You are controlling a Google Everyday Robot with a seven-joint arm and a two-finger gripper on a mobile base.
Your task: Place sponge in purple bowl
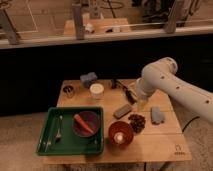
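Observation:
The purple bowl (86,125) sits in the green tray (50,145) at the front left of the table and holds an orange carrot (82,122). A flat grey-brown rectangular block (121,111), seemingly the sponge, lies on the table right of the tray. My gripper (131,96) hangs from the white arm (160,80) just above and right of the block, apart from it. Nothing shows in the gripper.
A red bowl (120,134) with something pale inside stands near the front edge. A dark heap of snacks (136,122) and a blue-grey object (156,115) lie to the right. A white cup (96,90), a small can (68,91) and another blue-grey object (88,78) stand at the back. A fork (58,131) lies in the tray.

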